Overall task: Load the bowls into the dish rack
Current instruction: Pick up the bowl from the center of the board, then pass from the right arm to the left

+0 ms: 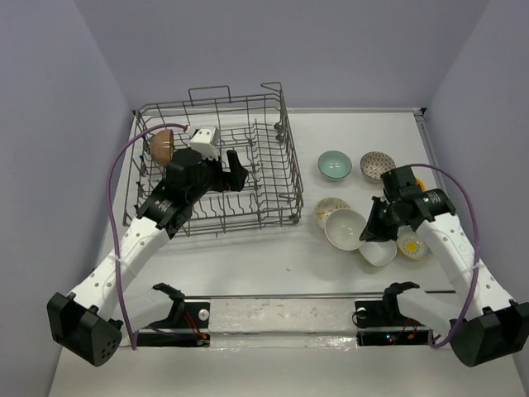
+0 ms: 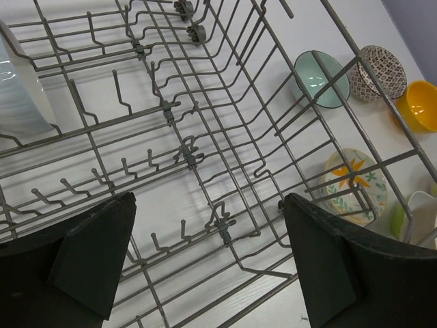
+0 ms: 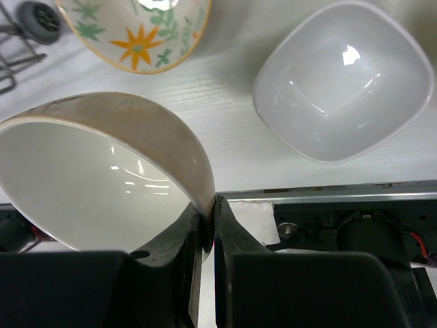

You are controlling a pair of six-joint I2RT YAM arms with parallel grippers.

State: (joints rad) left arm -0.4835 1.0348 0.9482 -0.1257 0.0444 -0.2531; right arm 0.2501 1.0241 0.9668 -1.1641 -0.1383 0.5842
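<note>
The right pincer (image 3: 208, 212) is closed narrow on the rim of a tan bowl (image 3: 102, 171), white inside, one finger within the wall and one outside. The bowl hangs tilted, out to the right of the dish rack (image 1: 285, 157), among the loose bowls on the counter (image 1: 264, 265). Whether its foot is off the counter is hard to tell from these views.

That grip is the first worry. It bites a thin edge of smooth glazed wall, so the weight sits off to one side. A quick swing toward the rack could let the bowl swivel between the fingers or slide out and drop.

The neighbours are the second. A floral bowl (image 3: 136, 27) lies just beside the tan one on the rack's side, and a square white bowl (image 3: 345, 89) is near on the far side. A low or sideways start could knock either of them.

The third is the rack itself — its grid sides stand tall, so a carry that is too low would catch the bowl on the right wall.

The left pincer (image 2: 208, 205) hangs inside the rack, spread wide and holding nothing, over the tines near its middle. If it waits there, the two arms could meet, or the tan bowl could strike it on the way down. A brown bowl (image 1: 161, 145) stands in the rack's far left corner, so the free rows are toward the right.
</note>
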